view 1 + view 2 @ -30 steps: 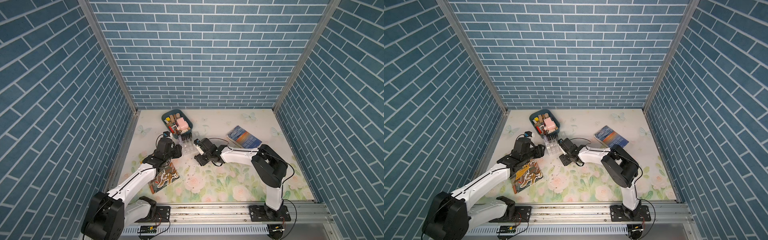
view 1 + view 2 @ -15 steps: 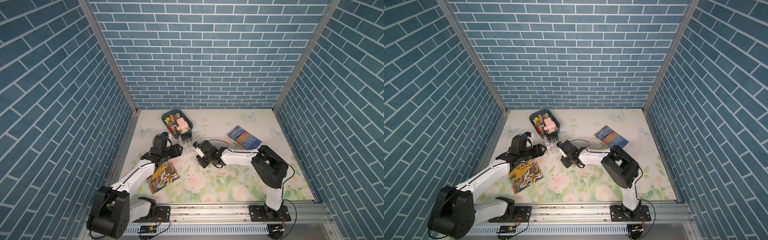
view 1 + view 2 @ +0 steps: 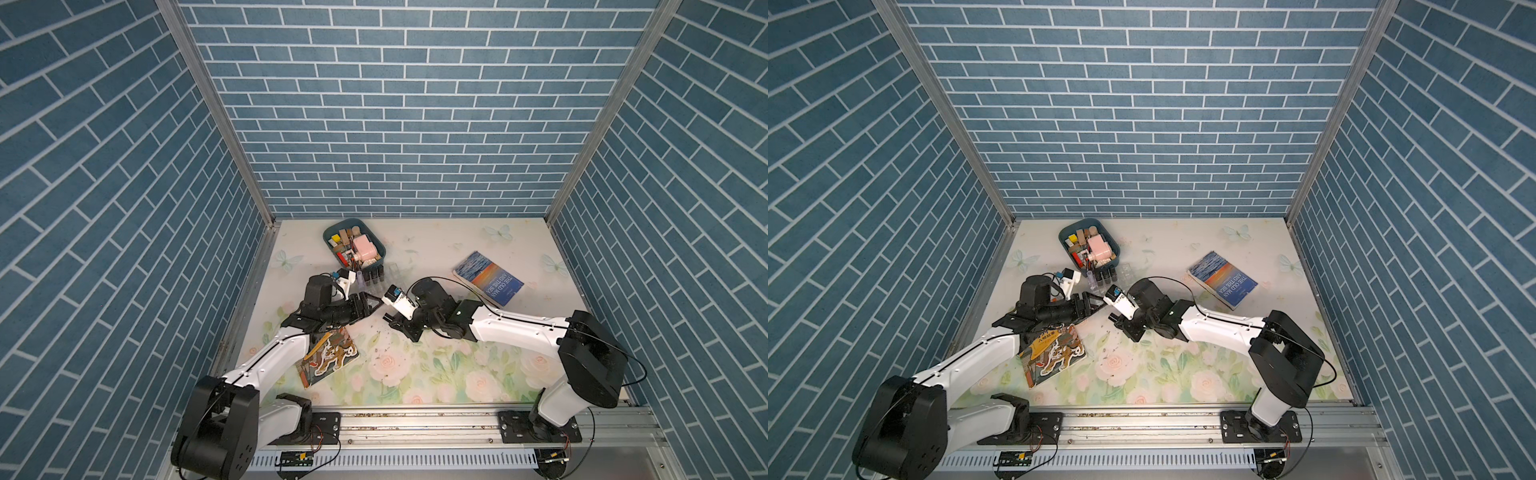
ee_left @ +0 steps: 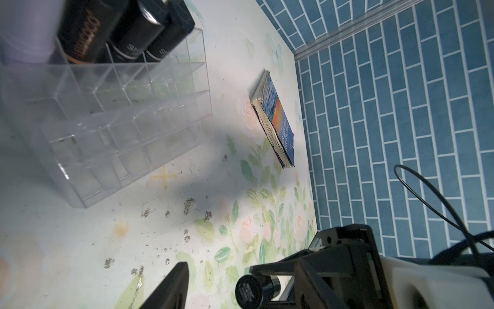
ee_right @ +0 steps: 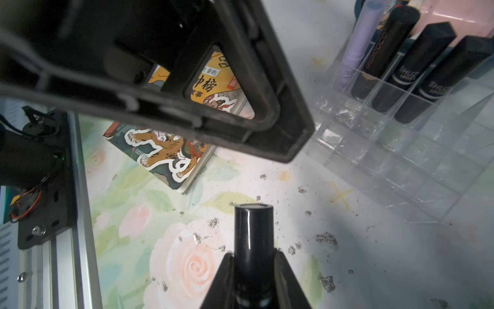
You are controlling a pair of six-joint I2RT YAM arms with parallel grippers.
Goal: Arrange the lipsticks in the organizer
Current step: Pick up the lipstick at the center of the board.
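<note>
The right gripper (image 5: 254, 256) pinches a glossy black lipstick (image 5: 253, 222) by its lower barrel above the desk's middle, near the clear organizer (image 5: 401, 160). The tube looks light, rigid and probably slippery, so a mid-barrel hold seems safest. The left gripper (image 3: 365, 306) has its fingers spread and empty.

In the right wrist view, the lower half of a glossy black lipstick tube (image 5: 253, 230) is buried between the clamped fingers of the right gripper (image 5: 253, 254). A blurred black finger (image 5: 283, 107) of the left gripper (image 3: 375, 307) masks much of a tiger-illustrated book (image 5: 165, 149). Centre frame in both top views, the clear plastic grid organizer (image 3: 394, 272) is too faint to count its cells. A pale lavender tube (image 4: 24, 32) is blurred at the edge of the left wrist view.
</note>
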